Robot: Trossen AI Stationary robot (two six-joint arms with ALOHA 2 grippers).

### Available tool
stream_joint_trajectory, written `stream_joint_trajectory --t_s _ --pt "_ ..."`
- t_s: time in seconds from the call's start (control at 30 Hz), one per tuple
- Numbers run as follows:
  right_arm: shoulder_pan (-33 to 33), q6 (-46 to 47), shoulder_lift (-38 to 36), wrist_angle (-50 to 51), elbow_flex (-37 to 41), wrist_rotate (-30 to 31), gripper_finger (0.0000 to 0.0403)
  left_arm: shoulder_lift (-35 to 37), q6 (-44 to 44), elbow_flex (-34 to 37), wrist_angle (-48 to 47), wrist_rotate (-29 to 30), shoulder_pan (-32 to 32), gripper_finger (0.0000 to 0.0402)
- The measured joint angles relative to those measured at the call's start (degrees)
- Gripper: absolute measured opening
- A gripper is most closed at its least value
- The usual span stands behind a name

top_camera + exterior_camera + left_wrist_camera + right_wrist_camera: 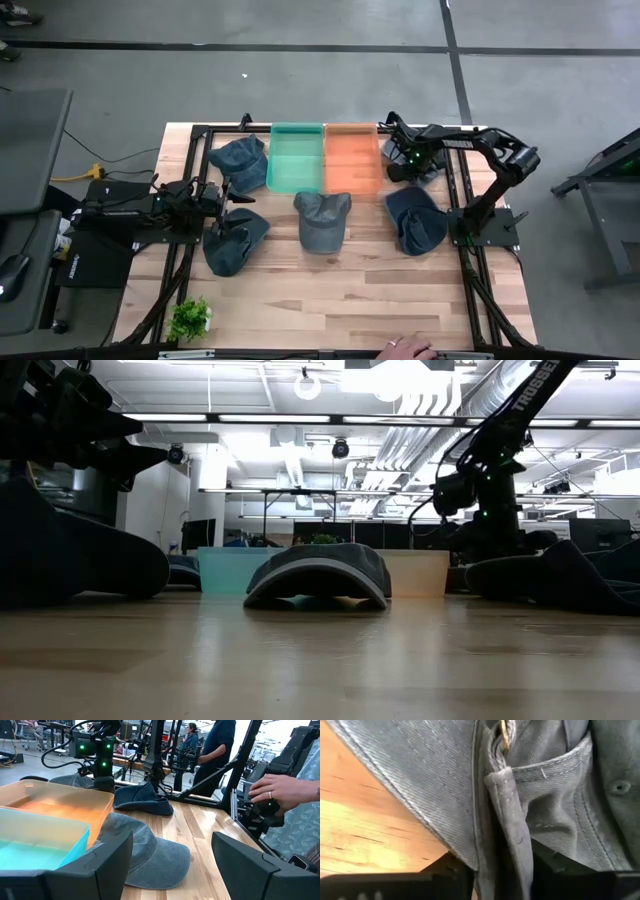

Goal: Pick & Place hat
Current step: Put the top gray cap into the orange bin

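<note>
Pinching hat (520,820) fabric, right claw (502,870) contact visible only wrist-side

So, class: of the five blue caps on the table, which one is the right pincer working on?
The cap at the far right corner, beside the orange bin; the right pincer sits on it, its fabric between the fingers. The others lie untouched.

Legible markings: one partial brand name, seen from the low camera.

You can read the white capitals "TROSSE", cut off by the picture's upper edge, running along the dark arm link (527,393) that slants up toward the top right. In your other views nothing can be read: the caps, the two bins, the wooden surface and the frame show no lettering, and the small print beside the left arm's base is too small to make out.
</note>
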State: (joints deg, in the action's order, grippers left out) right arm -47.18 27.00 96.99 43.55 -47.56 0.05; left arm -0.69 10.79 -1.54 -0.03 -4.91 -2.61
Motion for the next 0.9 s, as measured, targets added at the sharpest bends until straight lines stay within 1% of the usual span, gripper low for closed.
stream_joint_trajectory --t_s 0.17,0.33,0.37,0.53,0.63,0.7,0.9 --pt "-0.07 -0.02 -1.89 0.25 0.47 0.68 0.0082 0.00 0.00 0.00 0.00 0.00 0.01 0.0269" --pt "-0.10 -0.36 -2.08 0.63 0.45 -0.02 0.0018 0.00 0.00 0.01 -0.02 0.01 0.02 0.0269" --pt "-0.09 -0.46 -2.08 0.67 0.45 -0.21 0.0012 0.00 0.00 0.01 0.00 0.00 0.02 0.0269" --pt "-0.07 -0.23 -2.10 0.72 0.38 -0.46 0.0020 0.00 0.00 0.00 0.00 0.00 0.00 0.0269" --pt "-0.07 -0.50 -2.10 0.74 0.38 -0.69 0.0009 0.01 0.00 0.00 -0.01 0.01 0.02 0.0269" --pt "-0.07 -0.98 -2.29 0.84 0.38 -1.06 0.0008 0.01 0.00 0.00 0.00 0.00 -0.01 0.0269" --pt "-0.03 -1.47 -4.99 1.72 0.63 -2.22 0.0007 0.01 0.00 0.01 0.00 -0.02 0.01 0.0269"
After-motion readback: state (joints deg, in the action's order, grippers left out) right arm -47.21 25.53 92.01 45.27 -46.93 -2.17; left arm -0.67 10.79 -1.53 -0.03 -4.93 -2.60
